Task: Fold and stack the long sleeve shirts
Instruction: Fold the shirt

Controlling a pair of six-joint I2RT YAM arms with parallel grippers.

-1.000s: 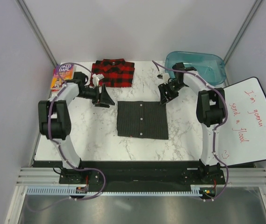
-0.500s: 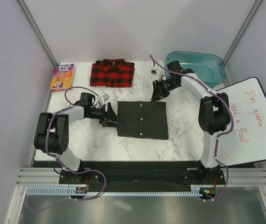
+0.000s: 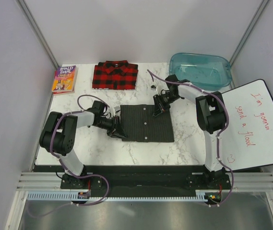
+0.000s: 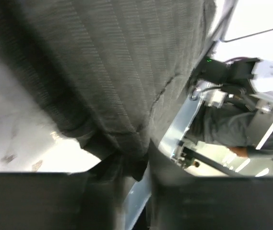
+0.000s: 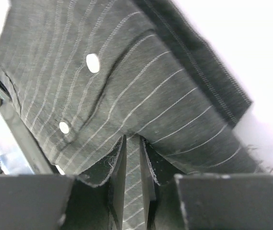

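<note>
- Both arms have dropped onto the charcoal pinstripe shirt (image 3: 146, 124) in the last second. Your left gripper (image 3: 117, 128) came in from near the book to the shirt's 9 o'clock edge, and your right gripper (image 3: 158, 109) came from the tub side to its 1 o'clock edge. The shirt itself lies about where it was.
- Book (image 3: 64, 79): 10 o'clock corner of the table (image 3: 93, 148), well apart from everything. Ignore it.
- Left gripper: the wrist view shows the jaws pinched down on a bunched bit of the charcoal shirt's edge. It looks like a thin bite.
- Plaid shirt (image 3: 115, 75): folded at the table's 12 o'clock edge, apart from the charcoal one. Likely the base of the stack.
- Charcoal shirt: a folded rectangle at table centre with the buttons up.
- Right gripper: slightly open over the flat top of the same shirt, with no fold held.
- Risk: your two grippers sit on a diagonal, not on matching corners. If you lift, the free corners will probably sag and the fold will open.
- Risk: the left pinch may hold only the top layer, so the lower layers would peel away and stay on the table.
- Risk: if you drag it low toward 12 o'clock, you could rumple the plaid shirt.
- Tub (image 3: 201, 69) is at 1 o'clock and the whiteboard (image 3: 258, 124) at 3 o'clock. Watch that your right elbow doesn't swing into them.
</note>
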